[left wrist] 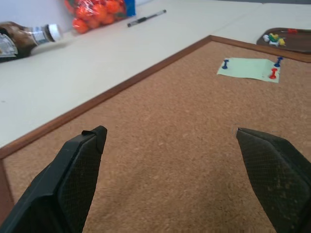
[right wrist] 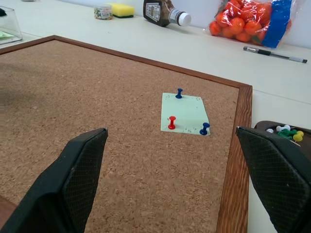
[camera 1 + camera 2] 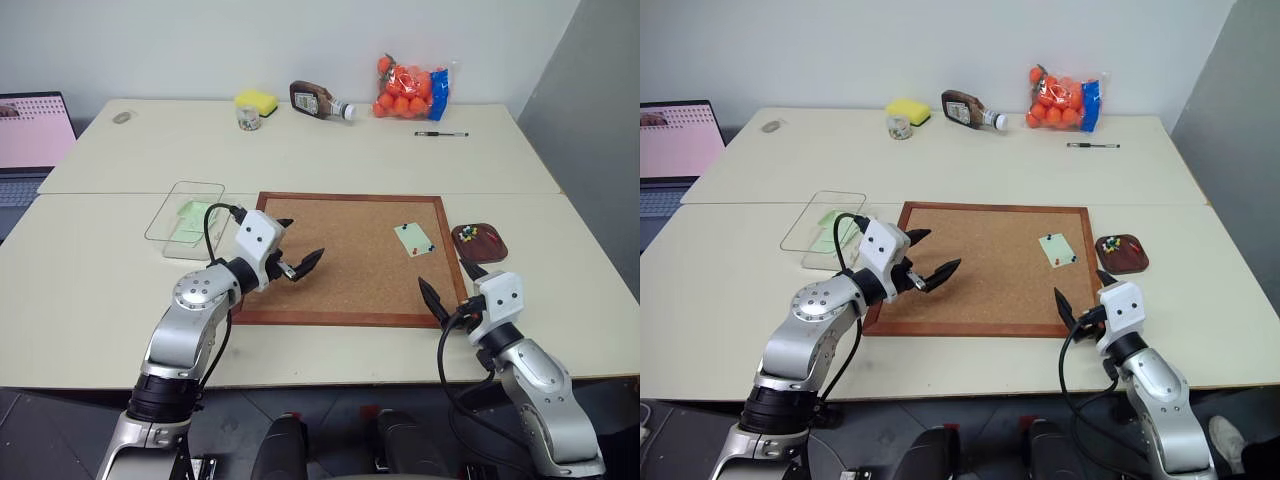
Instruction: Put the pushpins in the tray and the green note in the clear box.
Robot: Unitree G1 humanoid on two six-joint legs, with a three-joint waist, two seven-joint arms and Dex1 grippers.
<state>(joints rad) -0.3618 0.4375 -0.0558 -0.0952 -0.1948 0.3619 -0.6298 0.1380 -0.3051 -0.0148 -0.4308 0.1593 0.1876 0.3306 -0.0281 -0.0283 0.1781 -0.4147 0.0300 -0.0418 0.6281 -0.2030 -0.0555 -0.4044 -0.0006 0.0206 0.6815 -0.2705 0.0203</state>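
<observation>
The green note (image 3: 414, 239) lies on the right part of the cork board (image 3: 340, 290), pinned by a red pushpin (image 2: 172, 123) and two dark blue pushpins (image 2: 179, 93). The dark brown tray (image 3: 479, 242) with coloured pins sits just right of the board. Off the board's left edge stands the clear box (image 3: 186, 218), with pale green paper inside. My left gripper (image 3: 300, 243) hovers open over the board's left part, pointing toward the note. My right gripper (image 3: 451, 284) is open at the board's near right corner, short of the note and tray, with nothing between its fingers.
Along the table's far edge are a yellow sponge (image 3: 256, 101), a small jar (image 3: 248, 118), a lying sauce bottle (image 3: 320, 100), a bag of oranges (image 3: 411, 88) and a pen (image 3: 441, 133). A laptop (image 3: 30, 140) stands at the far left.
</observation>
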